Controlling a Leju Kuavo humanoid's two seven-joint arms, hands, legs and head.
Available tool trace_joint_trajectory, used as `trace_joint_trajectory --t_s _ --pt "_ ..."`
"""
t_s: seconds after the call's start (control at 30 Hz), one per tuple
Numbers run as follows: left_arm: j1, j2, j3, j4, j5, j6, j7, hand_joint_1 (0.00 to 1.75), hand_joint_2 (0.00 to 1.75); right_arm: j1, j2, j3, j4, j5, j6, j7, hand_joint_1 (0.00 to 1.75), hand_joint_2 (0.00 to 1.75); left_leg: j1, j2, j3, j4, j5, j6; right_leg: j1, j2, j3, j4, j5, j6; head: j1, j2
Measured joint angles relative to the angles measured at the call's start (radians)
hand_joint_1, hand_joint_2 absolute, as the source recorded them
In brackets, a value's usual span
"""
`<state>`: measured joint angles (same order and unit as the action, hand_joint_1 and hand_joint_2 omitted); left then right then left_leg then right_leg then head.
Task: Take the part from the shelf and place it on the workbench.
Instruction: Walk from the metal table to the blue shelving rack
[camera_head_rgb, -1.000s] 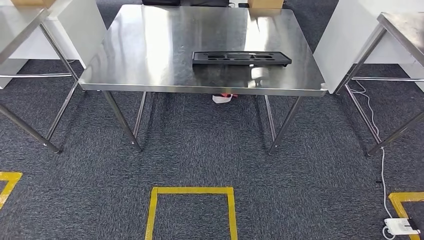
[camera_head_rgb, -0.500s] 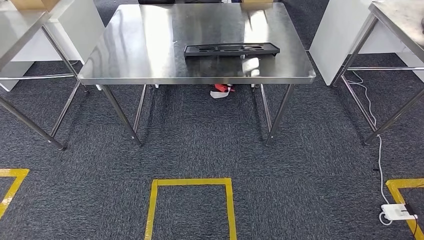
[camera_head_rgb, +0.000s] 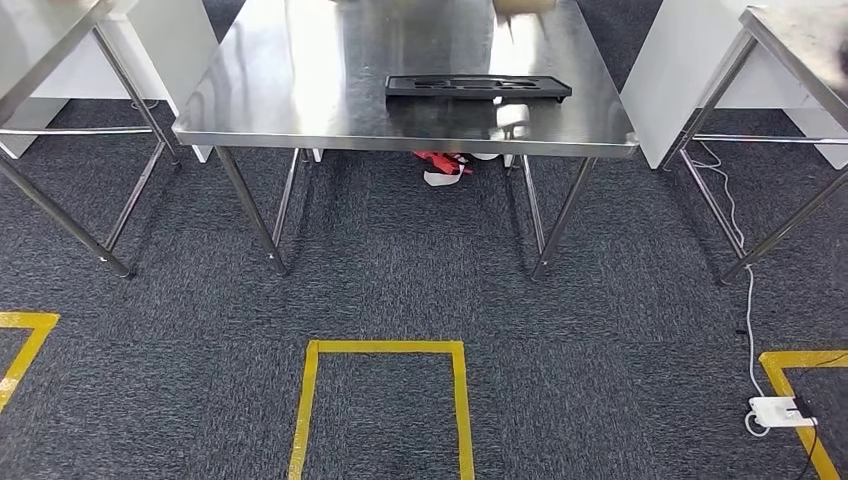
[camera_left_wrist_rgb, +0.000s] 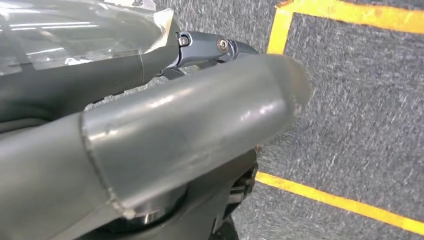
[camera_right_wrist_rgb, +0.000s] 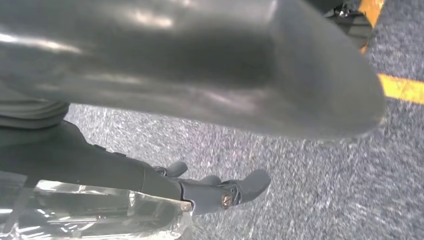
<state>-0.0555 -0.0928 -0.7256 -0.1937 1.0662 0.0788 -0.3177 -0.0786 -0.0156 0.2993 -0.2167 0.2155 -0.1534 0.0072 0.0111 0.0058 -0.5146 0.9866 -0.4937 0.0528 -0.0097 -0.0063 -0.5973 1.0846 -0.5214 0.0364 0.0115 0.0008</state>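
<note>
We judge the part (camera_head_rgb: 478, 88) is already set down: a flat black tray-like piece with moulded recesses, lying on the steel bench (camera_head_rgb: 300, 100), right of the bench's middle and close to its near edge, with nothing touching it. Its long axis runs side to side across our view, roughly parallel to that near edge, and its recessed face looks upward. What is left, as we read it, is to stand clear of the bench without bumping its legs or edge, and to keep both arms low and away from the top so the part stays put. Our left hand (camera_left_wrist_rgb: 165, 130) and right hand (camera_right_wrist_rgb: 190, 75) hang over the grey carpet near the yellow tape (camera_head_rgb: 384, 348); the fingers (camera_right_wrist_rgb: 235, 189) of both are open.
</note>
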Motion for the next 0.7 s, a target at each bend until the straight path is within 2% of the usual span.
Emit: trace_joint_trajectory --t_s 0.07,0.1,0.13,0.17,0.2,0.23,0.27,0.3,0.33,0.37,0.4,0.43,0.47,0.5,0.57,0.6,0.63,0.67,0.7 --pt "0.0 0.001 0.0 0.0 0.0 0.0 0.0 0.0 0.0 0.0 0.0 0.0 0.0 0.0 0.0 0.0 0.0 0.0 -0.003 0.002 -0.021 0.0 0.015 0.007 -0.003 0.002 -0.045 0.128 -0.072 -0.003 0.004 0.0" --pt "0.0 0.001 -0.001 0.0 0.0 0.0 0.0 0.0 0.0 0.001 0.0 0.0 0.0 0.0 0.0 0.0 0.0 0.0 -0.003 0.003 -0.032 0.001 0.023 0.006 -0.003 0.002 -0.056 0.178 -0.09 0.001 0.004 0.0" --pt "0.0 0.001 -0.001 0.0 0.0 0.0 0.0 0.0 0.0 0.002 -0.001 0.0 0.0 0.0 0.0 0.0 0.0 0.0 -0.004 0.004 -0.042 0.001 0.031 0.005 -0.004 0.002 -0.049 0.194 -0.091 0.009 0.004 0.0" --pt "0.0 0.001 -0.001 0.0 0.0 0.0 0.0 0.0 0.0 0.003 -0.001 0.0 0.0 0.0 0.0 0.0 0.0 0.0 -0.004 0.004 -0.05 0.002 0.037 0.003 -0.004 0.002 -0.023 0.17 -0.076 0.018 0.004 0.0" --pt "0.0 0.0 -0.001 0.0 0.0 0.0 0.0 0.0 0.0 0.003 -0.002 0.0 0.0 0.0 0.0 0.0 0.0 0.0 -0.004 0.004 -0.057 0.002 0.044 0.0 -0.004 0.002 0.022 0.108 -0.053 0.027 0.004 0.0" --pt "0.0 0.0 -0.002 0.0 0.0 0.0 0.0 0.0 0.0 0.002 -0.002 0.0 0.0 0.0 0.0 0.0 0.0 0.0 -0.004 0.004 -0.062 0.002 0.05 -0.003 -0.004 0.002 0.075 0.025 -0.035 0.029 0.004 0.0" --pt "0.0 0.0 -0.002 0.0 0.0 0.0 0.0 0.0 0.0 0.001 -0.003 0.0 0.0 0.0 0.0 0.0 0.0 0.0 -0.005 0.004 -0.066 0.003 0.056 -0.008 -0.001 0.002 0.122 -0.051 -0.022 0.027 0.004 0.0" --pt "0.0 0.0 -0.002 0.0 0.0 0.0 0.0 0.0 0.0 0.0 -0.003 0.0 0.0 0.0 0.0 0.0 0.0 0.0 -0.007 0.004 -0.069 0.003 0.062 -0.014 0.002 0.003 0.152 -0.106 -0.016 0.021 0.004 0.0" --pt "-0.001 0.0 -0.002 0.0 0.0 0.0 0.0 0.0 0.0 -0.001 -0.003 0.0 0.0 -0.001 0.0 0.0 0.0 0.0 -0.008 0.005 -0.071 0.003 0.068 -0.019 0.006 0.004 0.162 -0.131 -0.016 0.014 0.004 0.0" --pt "-0.001 0.0 -0.002 0.0 0.0 0.0 0.0 0.0 0.0 0.0 -0.003 0.0 0.0 -0.001 0.0 0.0 0.0 0.0 -0.009 0.005 -0.072 0.003 0.074 -0.025 0.009 0.004 0.159 -0.135 -0.013 0.008 0.003 0.0" --pt "0.0 0.0 -0.002 0.0 0.0 0.0 0.0 0.0 0.0 0.0 -0.003 0.0 0.0 -0.001 0.0 0.0 0.0 0.0 -0.009 0.005 -0.074 0.004 0.077 -0.03 0.005 0.004 0.151 -0.135 -0.008 -0.001 0.003 0.0" --pt "0.0 0.0 -0.002 0.0 0.0 0.0 0.0 0.0 0.0 0.0 -0.003 0.0 0.0 -0.001 0.0 0.0 0.0 0.0 -0.008 0.003 -0.08 0.011 0.068 -0.036 0.0 0.003 0.147 -0.135 -0.002 -0.01 0.003 0.0" --pt "0.001 0.001 -0.003 0.0 0.0 0.0 0.0 0.0 0.0 0.0 -0.002 0.0 0.0 -0.001 0.0 0.0 0.0 0.0 -0.006 0.0 -0.089 0.033 0.042 -0.042 -0.004 0.002 0.141 -0.136 0.006 -0.023 0.001 0.0" --pt "0.001 0.001 -0.003 0.0 0.0 0.0 0.0 0.0 0.0 0.0 -0.002 0.0 0.0 -0.001 0.0 0.0 0.0 0.0 -0.004 -0.002 -0.104 0.074 0.002 -0.047 -0.009 0.001 0.135 -0.136 0.015 -0.034 -0.001 0.0" --pt "0.001 0.002 -0.003 0.0 0.0 0.0 0.0 0.0 0.0 0.0 -0.002 0.001 0.0 -0.001 0.0 0.0 0.0 0.0 -0.001 -0.005 -0.142 0.202 -0.09 -0.057 -0.006 -0.002 0.118 -0.134 0.03 -0.047 -0.004 0.0" --pt "0.001 0.002 -0.003 0.0 0.0 0.0 0.0 0.0 0.0 0.001 -0.002 0.001 0.0 -0.001 0.0 0.0 0.0 0.0 0.001 -0.005 -0.155 0.257 -0.115 -0.06 -0.005 -0.003 0.11 -0.132 0.036 -0.048 -0.004 0.0" --pt "0.002 0.002 -0.003 0.0 0.0 0.0 0.0 0.0 0.0 0.002 -0.002 0.001 0.0 -0.001 0.0 0.0 0.0 0.0 0.002 -0.005 -0.153 0.284 -0.12 -0.063 -0.005 -0.004 0.1 -0.128 0.041 -0.046 -0.004 0.0" --pt "0.002 0.002 -0.003 0.0 0.0 0.0 0.0 0.0 0.0 0.003 -0.002 0.001 0.0 -0.001 0.0 0.0 0.0 0.0 0.005 -0.005 -0.133 0.271 -0.106 -0.065 -0.005 -0.004 0.091 -0.123 0.045 -0.043 -0.005 0.0" --pt "0.002 0.002 -0.003 0.0 0.0 0.0 0.0 0.0 0.0 0.004 -0.001 0.001 0.0 -0.001 0.0 0.0 0.0 0.0 0.007 -0.004 -0.1 0.231 -0.083 -0.065 -0.006 -0.004 0.083 -0.116 0.047 -0.041 -0.005 0.0"
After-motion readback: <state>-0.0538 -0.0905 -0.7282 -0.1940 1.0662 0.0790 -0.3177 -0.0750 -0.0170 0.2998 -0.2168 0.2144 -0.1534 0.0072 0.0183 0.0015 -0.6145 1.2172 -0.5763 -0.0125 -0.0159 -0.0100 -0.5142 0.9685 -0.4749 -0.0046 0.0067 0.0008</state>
